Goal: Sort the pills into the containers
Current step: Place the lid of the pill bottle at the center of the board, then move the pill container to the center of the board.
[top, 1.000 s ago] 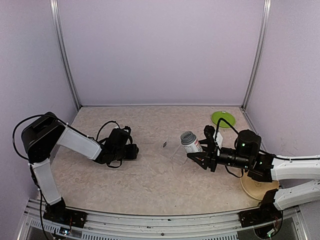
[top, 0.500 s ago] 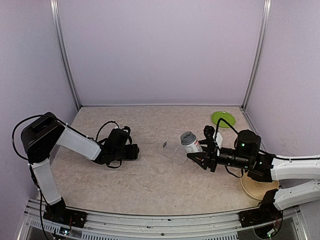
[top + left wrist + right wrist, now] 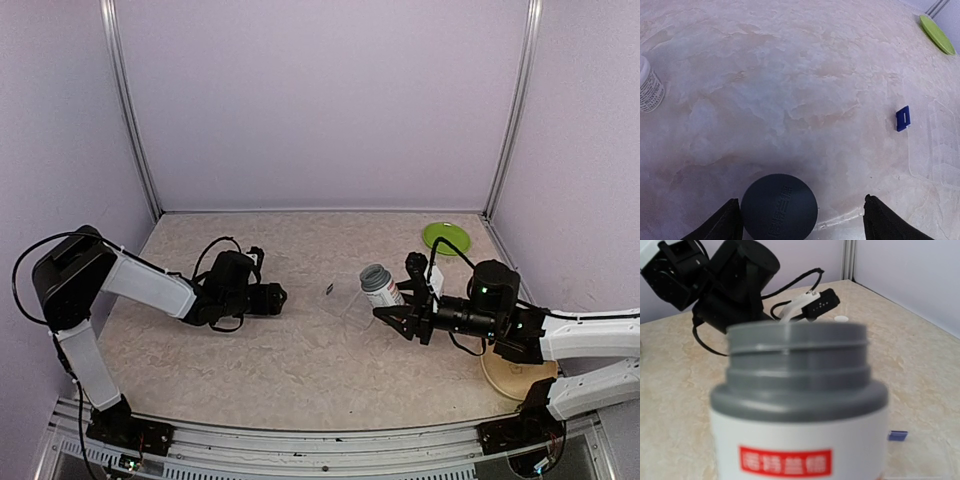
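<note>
pill (image 3: 902,118) box's blue latch lay with long axis roughly front-back; only the left wrist view showed the cap (image 3: 779,205) inside the released left gripper (image 3: 800,212); right gripper (image 3: 398,308) grasped bottle (image 3: 380,283).

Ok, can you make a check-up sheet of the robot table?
Surface: beige marbled tabletop, no spills seen.
Job's things: flat clear plastic pill box with tiny dark blue latch.
Clutter: round green plate at far right; tan plate under right arm.
Grippers: left gripper open around dark round cap; right gripper shut on white bottle with open grey neck.
Cables: black cables loop over both arms.
Surroundings: lilac walls, metal corner posts.
</note>
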`<state>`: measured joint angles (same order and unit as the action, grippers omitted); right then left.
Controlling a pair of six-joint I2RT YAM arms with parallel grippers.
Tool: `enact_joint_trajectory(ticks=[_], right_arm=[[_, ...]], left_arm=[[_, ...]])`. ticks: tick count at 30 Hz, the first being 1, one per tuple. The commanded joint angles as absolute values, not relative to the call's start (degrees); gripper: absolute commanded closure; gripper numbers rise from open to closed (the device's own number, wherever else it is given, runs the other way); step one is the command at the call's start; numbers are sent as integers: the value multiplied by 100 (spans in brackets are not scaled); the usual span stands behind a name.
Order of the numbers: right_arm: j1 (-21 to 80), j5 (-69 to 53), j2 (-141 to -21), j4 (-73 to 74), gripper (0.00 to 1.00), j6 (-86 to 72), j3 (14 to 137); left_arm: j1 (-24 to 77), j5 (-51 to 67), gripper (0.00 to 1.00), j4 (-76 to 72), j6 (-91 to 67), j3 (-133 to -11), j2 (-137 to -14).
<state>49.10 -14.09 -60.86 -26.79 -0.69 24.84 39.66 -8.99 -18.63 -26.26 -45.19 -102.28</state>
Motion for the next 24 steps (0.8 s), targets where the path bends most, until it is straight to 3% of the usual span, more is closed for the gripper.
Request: enact_joint_trajectory(ticks=[1, 6, 24], right_arm=[[4886, -1401, -6095, -2874, 71, -53, 2522], [4880, -1404, -6059, -2865, 71, -61, 2519], [4881, -1374, -5968, -2737, 71, -105, 2540]], left_arm=[[3970, -148, 18, -2206, -2395, -4746, -10210], [4008, 409, 12, -2417, -2343, -5057, -10456], [4176, 1165, 10, -2417, -2265, -6034, -11366]])
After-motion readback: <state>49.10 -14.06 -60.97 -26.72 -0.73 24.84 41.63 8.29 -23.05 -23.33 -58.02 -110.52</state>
